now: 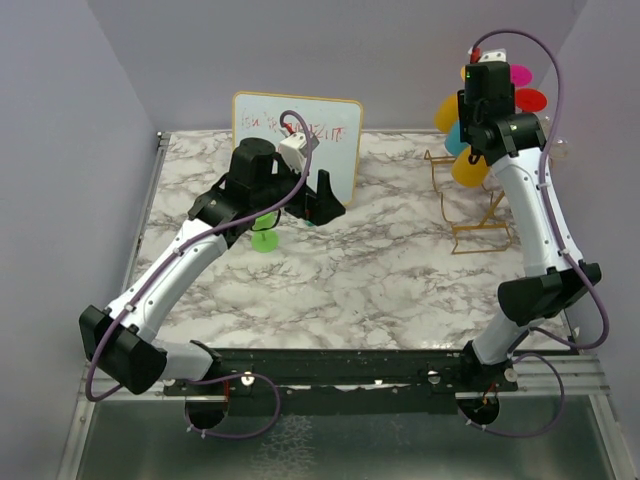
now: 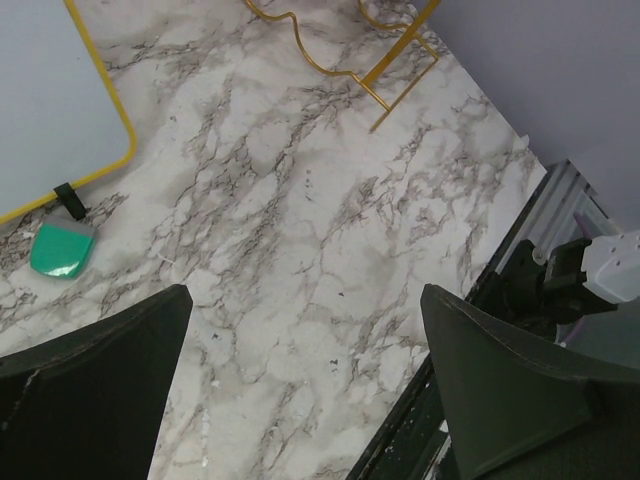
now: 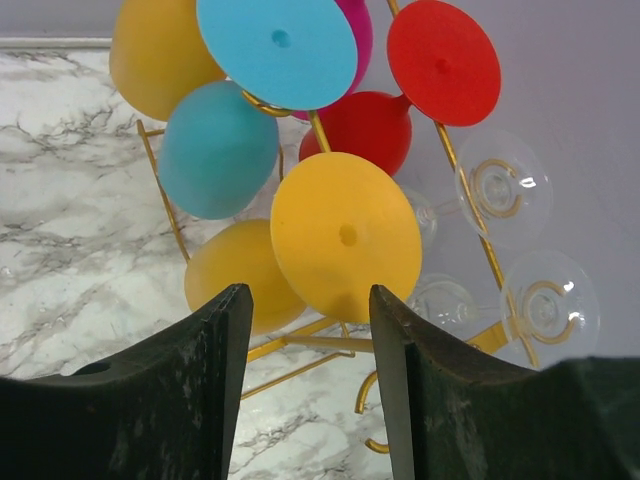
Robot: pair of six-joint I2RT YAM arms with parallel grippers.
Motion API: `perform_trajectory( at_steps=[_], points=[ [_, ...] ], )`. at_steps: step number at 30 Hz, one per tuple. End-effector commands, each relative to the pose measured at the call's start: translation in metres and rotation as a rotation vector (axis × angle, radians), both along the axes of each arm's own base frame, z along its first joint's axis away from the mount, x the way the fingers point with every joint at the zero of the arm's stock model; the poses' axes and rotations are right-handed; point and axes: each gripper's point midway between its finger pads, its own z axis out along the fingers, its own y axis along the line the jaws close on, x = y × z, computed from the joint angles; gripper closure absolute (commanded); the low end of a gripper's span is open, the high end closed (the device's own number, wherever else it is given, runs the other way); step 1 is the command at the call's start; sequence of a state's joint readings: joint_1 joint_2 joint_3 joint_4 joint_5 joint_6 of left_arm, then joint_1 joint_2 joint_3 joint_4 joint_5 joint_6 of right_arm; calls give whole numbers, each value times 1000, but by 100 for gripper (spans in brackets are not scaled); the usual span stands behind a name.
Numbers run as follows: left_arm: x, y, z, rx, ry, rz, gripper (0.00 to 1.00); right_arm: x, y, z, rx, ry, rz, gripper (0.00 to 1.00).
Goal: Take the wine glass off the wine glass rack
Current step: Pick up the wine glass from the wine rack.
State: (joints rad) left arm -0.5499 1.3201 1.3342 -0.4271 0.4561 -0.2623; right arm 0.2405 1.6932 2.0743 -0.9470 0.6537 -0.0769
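Fingers (image 3: 215, 380) of my right gripper (image 3: 305, 300) are filling the bottom of the right wrist view, standing part open with a clear gap between them and nothing clamped. Beyond them the marble table (image 1: 380, 270) is spreading out. At its 11 o'clock, by the whiteboard (image 1: 335, 150), my left gripper (image 2: 305, 295) is hovering over the marble, jaws wide apart and holding nothing, well away from the job. At the table's 2 o'clock corner the wine glass rack (image 3: 310, 342) is standing tall, its gold wire carrying coloured and clear glasses.

Dead ahead of my right jaws, at 12 o'clock, the yellow wine glass (image 3: 345, 235) is hanging on that rack. Its round foot is facing me flat-on and its bowl (image 3: 240, 285) is trailing off toward 8 o'clock, so its long axis is running nearly straight away from me. A blue glass (image 3: 215, 150) is crowding in at 10 o'clock. Whether my fingertips are touching the foot's rim I cannot tell. My right arm is plainly the nearer one, and as I am judging it, the coming grip is hanging on that end-on foot.
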Motion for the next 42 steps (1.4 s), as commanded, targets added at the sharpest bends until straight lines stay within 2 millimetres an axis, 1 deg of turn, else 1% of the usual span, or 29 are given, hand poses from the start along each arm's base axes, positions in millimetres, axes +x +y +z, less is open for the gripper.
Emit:
perform_trajectory(
  at_steps=[1,7,9,10,16,22,25,29,36,42],
  points=[
    [-1,3,10,-14,-37,10,1,11,5,-5,-20,0,64,46],
    [-2,5,7,-6,-39,19,1,14,0,-15,-65,31,45,49],
    [-2,6,8,-5,-41,20,1,16,-1,-17,-76,34,46,56],
    [-2,6,8,-4,-41,20,1,16,-1,-18,-75,32,48,58],
    [-2,5,4,0,-29,17,1,19,-3,-6,-94,-1,46,58],
    [-2,5,4,0,-27,14,1,19,-8,-4,-128,-7,31,58],
    [-2,5,4,2,-29,14,1,20,-11,-8,-176,5,37,64],
    [-2,5,6,5,-34,12,1,18,-16,-6,-210,-5,29,65],
    [-1,4,4,8,-25,10,1,19,-16,-6,-219,-10,29,68],
    [-2,4,6,3,-28,6,1,19,-16,0,-214,-22,29,74]
  ],
)
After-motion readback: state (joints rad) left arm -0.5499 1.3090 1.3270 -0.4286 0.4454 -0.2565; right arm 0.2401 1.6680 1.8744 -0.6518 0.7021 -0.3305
